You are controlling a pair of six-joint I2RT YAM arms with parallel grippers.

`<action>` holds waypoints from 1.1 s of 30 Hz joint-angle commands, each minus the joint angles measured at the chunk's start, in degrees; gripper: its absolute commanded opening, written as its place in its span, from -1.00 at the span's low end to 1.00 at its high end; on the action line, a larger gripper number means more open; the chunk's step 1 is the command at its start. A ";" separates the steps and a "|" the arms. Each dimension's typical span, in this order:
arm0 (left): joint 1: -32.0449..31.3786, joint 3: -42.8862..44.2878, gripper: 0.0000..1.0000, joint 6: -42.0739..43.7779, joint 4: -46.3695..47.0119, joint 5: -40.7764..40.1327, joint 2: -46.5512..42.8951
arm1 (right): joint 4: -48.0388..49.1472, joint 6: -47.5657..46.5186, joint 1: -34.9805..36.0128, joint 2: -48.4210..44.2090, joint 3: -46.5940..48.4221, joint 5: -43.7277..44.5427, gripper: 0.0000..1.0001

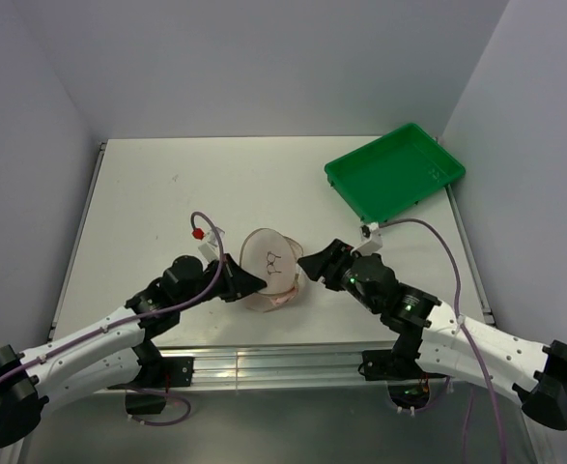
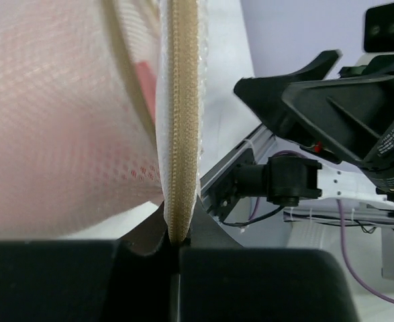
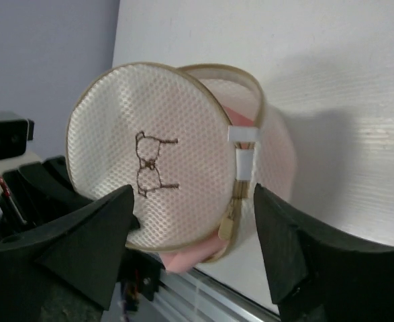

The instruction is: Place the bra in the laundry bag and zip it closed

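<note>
The laundry bag [image 1: 267, 259], a round cream mesh pouch with a dark embroidered mark, stands on edge near the table's front. Its zip is partly open. The pink bra [image 3: 183, 257] lies inside and bulges out of the gap at the bottom. My left gripper [image 2: 176, 240] is shut on the bag's tan zip band [image 2: 181, 100] at the rim. My right gripper [image 3: 193, 201] is open just right of the bag, its fingers either side of the rim without touching. The tan zip pull [image 3: 226, 227] hangs between those fingers. In the top view the left gripper [image 1: 249, 283] and right gripper [image 1: 308, 263] flank the bag.
A green plastic tray [image 1: 395, 172] sits at the back right corner, partly over the table's edge. The table's front rail [image 1: 264, 362] runs in front of the bag on the near side. Grey walls close in on the left, back and right.
</note>
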 commanded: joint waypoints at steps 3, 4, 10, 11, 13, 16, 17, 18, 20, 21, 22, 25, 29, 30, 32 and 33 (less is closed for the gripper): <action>0.06 -1.98 -1.00 -0.37 12.78 4.03 -1.12 | -6.33 1.16 1.41 -7.38 -2.55 0.55 0.85; 0.06 -1.98 -1.00 -0.20 13.84 5.17 -0.69 | -6.42 1.59 1.59 -7.91 -3.25 0.28 0.87; 0.06 -3.91 -1.00 1.47 21.40 10.44 0.37 | -3.18 0.81 1.59 -4.24 -3.88 -0.15 0.79; 0.15 -4.79 -1.00 1.13 22.72 11.06 0.46 | -2.56 0.55 1.59 -2.40 -3.53 -0.59 0.77; 0.15 -5.49 -1.00 0.60 25.97 12.29 0.98 | 0.07 -0.85 1.59 -1.07 -2.82 -1.21 0.75; 0.50 -6.81 -1.00 -0.63 29.40 14.58 1.60 | 2.88 -1.91 0.36 -0.80 -3.43 -2.96 0.66; 0.59 -6.99 -1.00 -0.72 29.84 15.45 1.60 | 3.41 -1.83 -0.51 -1.41 -3.78 -4.02 0.60; 0.68 -7.17 -0.99 -0.81 30.81 15.98 1.52 | 3.68 -1.83 -0.87 -1.76 -4.05 -4.37 0.56; 0.94 -7.52 -0.99 -1.16 31.51 17.21 1.43 | 5.88 -2.35 -1.57 -2.82 -4.75 -5.51 0.43; 1.12 -7.78 -1.00 -1.34 32.21 17.66 1.25 | 6.05 -2.36 -1.84 -3.00 -4.93 -5.96 0.31; 1.21 -7.96 -1.00 -1.60 32.39 17.92 1.25 | 6.23 -2.18 -2.10 -3.17 -5.36 -6.48 0.23; 1.99 -8.31 -1.00 -2.13 33.10 18.63 0.90 | 8.07 -1.21 -2.81 -3.09 -6.42 -9.38 0.01; 2.26 -8.05 -1.00 -1.69 31.79 18.36 0.37 | 9.05 0.02 -2.89 -3.52 -7.39 -10.44 -0.36; 2.35 -7.52 -1.00 -1.17 29.78 17.75 0.03 | 8.78 0.37 -2.81 -4.57 -7.65 -9.83 -0.50; 2.52 -6.91 -1.00 -0.29 27.58 16.70 -0.42 | 8.26 0.63 -2.81 -6.07 -8.18 -9.22 -0.67; 2.61 -5.77 -0.99 0.85 25.91 15.82 -0.77 | 7.91 1.15 -2.89 -6.86 -8.70 -8.69 -0.75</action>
